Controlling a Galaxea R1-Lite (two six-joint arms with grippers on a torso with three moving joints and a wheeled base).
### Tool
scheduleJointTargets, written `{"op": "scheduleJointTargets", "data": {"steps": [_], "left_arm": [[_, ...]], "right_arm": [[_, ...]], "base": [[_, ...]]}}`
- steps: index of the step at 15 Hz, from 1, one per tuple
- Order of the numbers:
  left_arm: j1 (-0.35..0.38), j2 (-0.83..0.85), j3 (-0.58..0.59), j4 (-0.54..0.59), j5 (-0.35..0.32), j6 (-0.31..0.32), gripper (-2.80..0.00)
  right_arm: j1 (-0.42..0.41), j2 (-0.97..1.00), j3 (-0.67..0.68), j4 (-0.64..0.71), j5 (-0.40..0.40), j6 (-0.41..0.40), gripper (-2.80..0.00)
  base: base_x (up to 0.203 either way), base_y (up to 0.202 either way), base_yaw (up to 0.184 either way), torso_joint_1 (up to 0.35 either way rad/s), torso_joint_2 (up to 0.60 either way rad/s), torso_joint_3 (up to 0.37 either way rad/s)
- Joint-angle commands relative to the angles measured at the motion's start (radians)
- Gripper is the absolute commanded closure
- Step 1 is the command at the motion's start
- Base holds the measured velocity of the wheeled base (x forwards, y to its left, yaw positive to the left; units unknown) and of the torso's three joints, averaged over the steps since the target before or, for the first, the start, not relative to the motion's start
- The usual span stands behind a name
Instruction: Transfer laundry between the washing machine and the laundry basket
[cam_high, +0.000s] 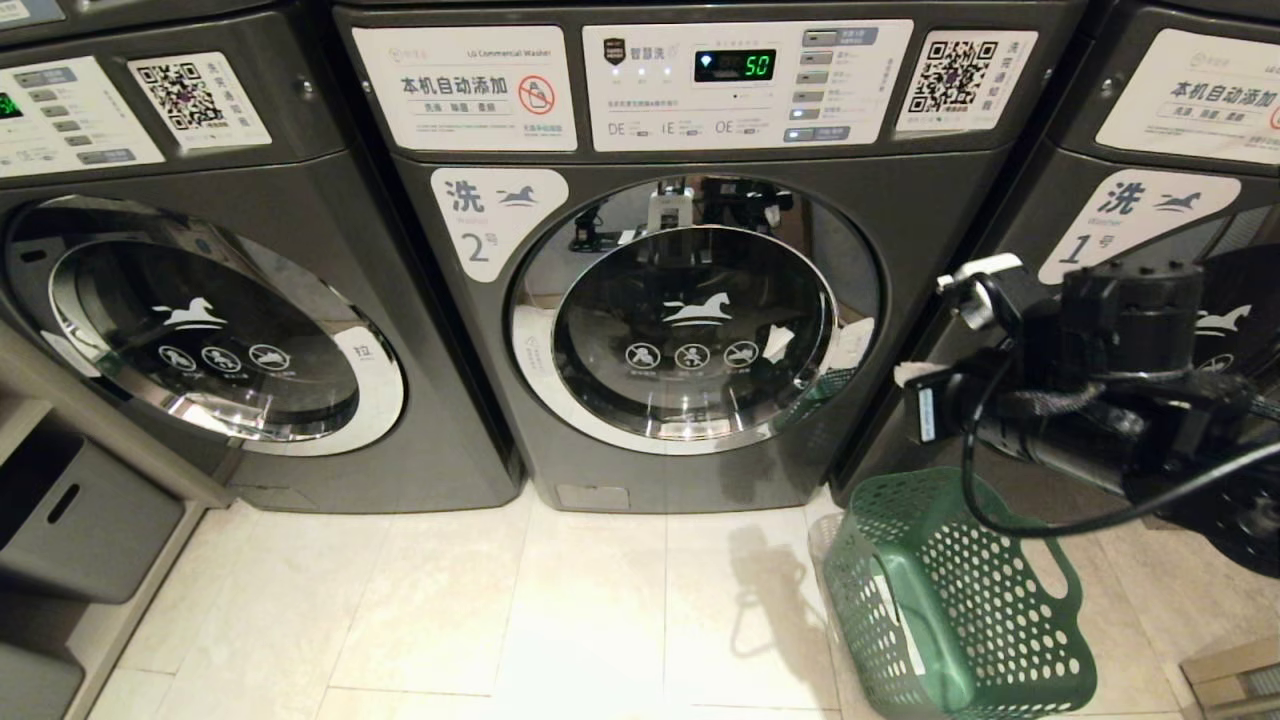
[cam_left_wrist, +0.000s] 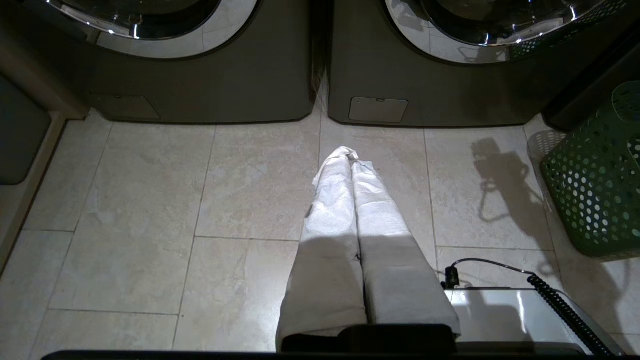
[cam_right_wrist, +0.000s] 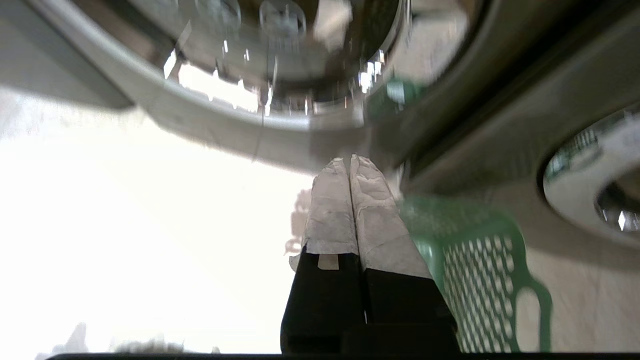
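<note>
Washing machine (cam_high: 690, 300) door closed, right claw (cam_right_wrist: 350, 162) pressed shut, empty, above laundry basket (cam_right_wrist: 480, 260)

Your access to the washing machine (cam_high: 690, 300): door shut, drum blocked. Bare floor tiles (cam_high: 560, 600) before it; laundry basket (cam_high: 950, 600) crowds the right.

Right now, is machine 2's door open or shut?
Shut: the round glass door sits flush in the front of the washing machine.

Pale tiled floor (cam_high: 560, 610) carries the laundry basket (cam_high: 950, 610) and washing machine (cam_high: 690, 300).
</note>
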Motion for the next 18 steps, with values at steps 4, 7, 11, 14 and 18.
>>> {"op": "scheduleJointTargets", "data": {"steps": [4, 7, 11, 14, 18], "left_arm": [[0.000, 0.000, 0.001, 0.002, -0.025, 0.072, 0.00], [0.000, 0.001, 0.001, 0.006, -0.051, 0.073, 0.00], [-0.002, 0.000, 0.000, 0.006, -0.053, 0.073, 0.00], [0.000, 0.001, 0.001, 0.004, -0.051, 0.072, 0.00], [-0.001, 0.000, 0.001, 0.004, -0.052, 0.072, 0.00]], "right_arm": [[-0.039, -0.330, 0.354, -0.012, -0.099, 0.048, 0.00], [-0.132, -0.543, 0.590, -0.001, -0.132, 0.062, 0.00], [-0.290, -0.845, 0.801, 0.043, -0.153, 0.019, 0.00], [-0.307, -1.176, 0.828, 0.328, 0.006, 0.005, 0.00], [-0.300, -1.425, 0.817, 0.649, 0.167, 0.052, 0.00]], "base": [[0.000, 0.000, 0.000, 0.000, 0.00, 0.000], [0.000, 0.000, 0.000, 0.000, 0.00, 0.000], [0.000, 0.000, 0.000, 0.000, 0.00, 0.000], [0.000, 0.000, 0.000, 0.000, 0.00, 0.000], [0.000, 0.000, 0.000, 0.000, 0.00, 0.000]]}}
